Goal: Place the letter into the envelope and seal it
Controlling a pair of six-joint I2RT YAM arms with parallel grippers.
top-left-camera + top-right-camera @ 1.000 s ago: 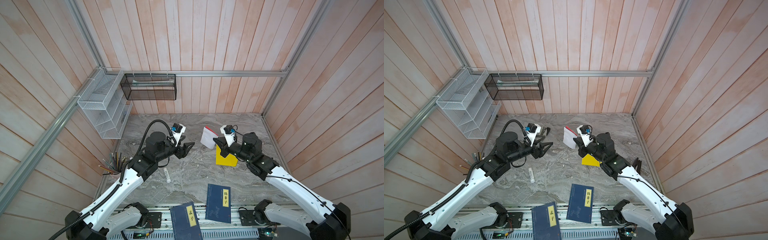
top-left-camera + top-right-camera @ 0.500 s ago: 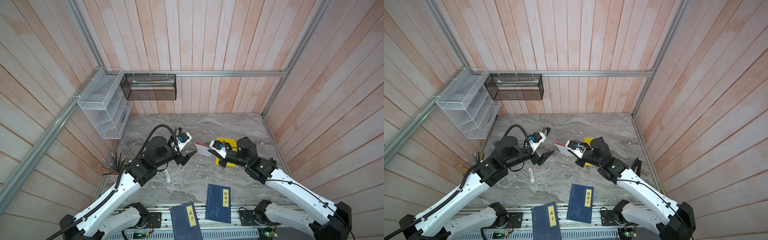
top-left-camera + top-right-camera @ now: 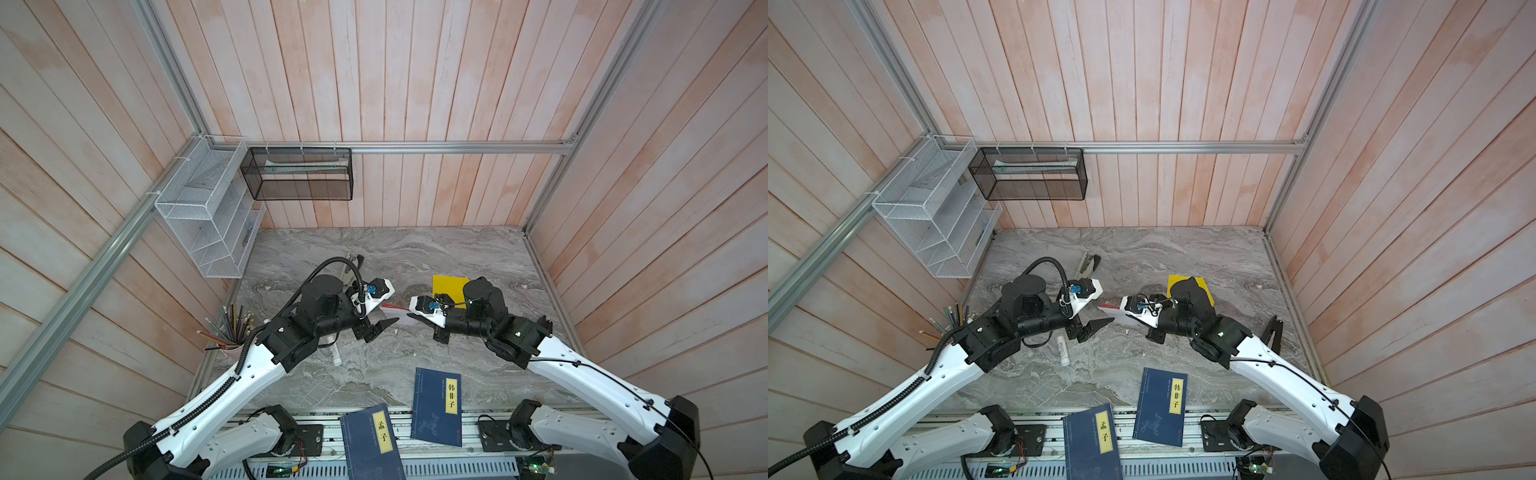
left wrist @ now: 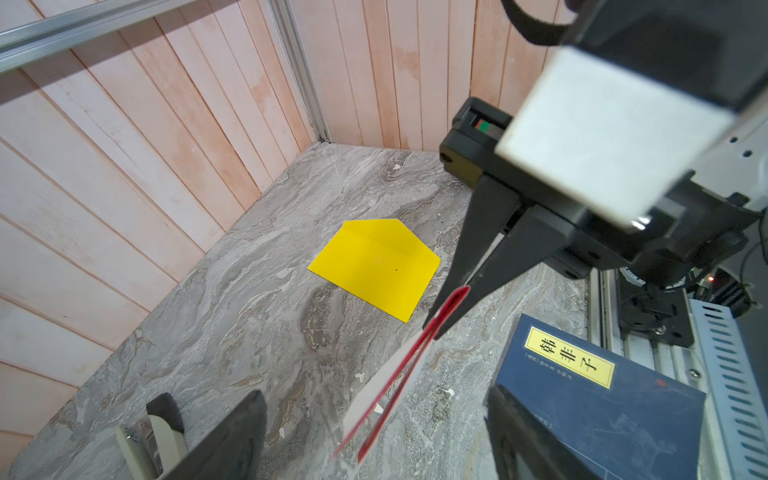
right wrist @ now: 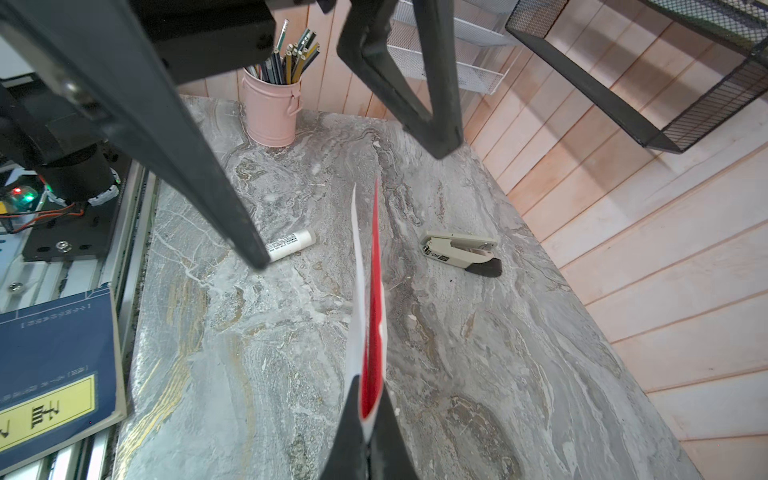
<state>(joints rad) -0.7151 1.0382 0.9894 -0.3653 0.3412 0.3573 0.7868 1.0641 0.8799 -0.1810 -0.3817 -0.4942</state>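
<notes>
In both top views the envelope [image 3: 446,286] [image 3: 1174,282] is partly covered by the right arm [image 3: 482,299]. The nearer book [image 3: 370,444] is cut off by the frame edge.

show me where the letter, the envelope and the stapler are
letter [image 5: 375,332], right wrist view, on its red inner face
envelope [image 4: 374,266], left wrist view, middle of its yellow face
stapler [image 5: 459,249], right wrist view, on its pale top arm

Bright, even light, soft shadows (left gripper [image 4: 374,399] blurred up close)
</notes>
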